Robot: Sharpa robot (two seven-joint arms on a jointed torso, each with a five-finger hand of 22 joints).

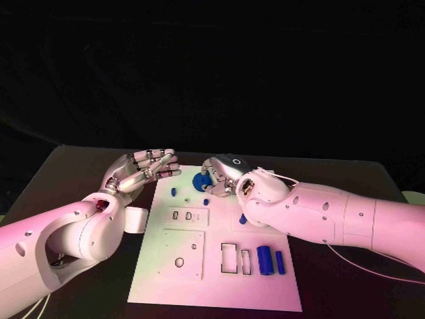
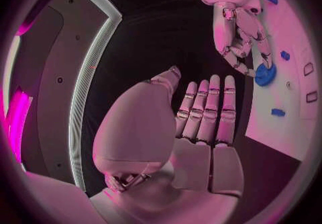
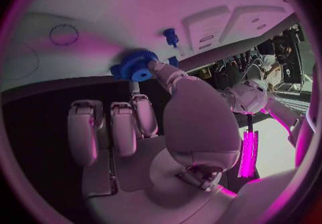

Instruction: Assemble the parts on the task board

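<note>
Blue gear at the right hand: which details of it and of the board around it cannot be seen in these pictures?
- Blue gear, head view: the right hand covers part of it, so its seat on the task board is hidden.
- Right wrist view: the fingers touch the gear; the grip cannot be told.
- Head view: a blue part is half hidden by the right arm.

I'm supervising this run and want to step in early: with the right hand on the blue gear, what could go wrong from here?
1. The right hand seems to pinch the blue gear only at its fingertips, so it could slip or tilt before seating.
2. Small blue parts stand on the task board close beside the gear; the fingers might knock them.
3. The left hand hovers open at the board's edge, not steadying it, so the board may shift.
</note>
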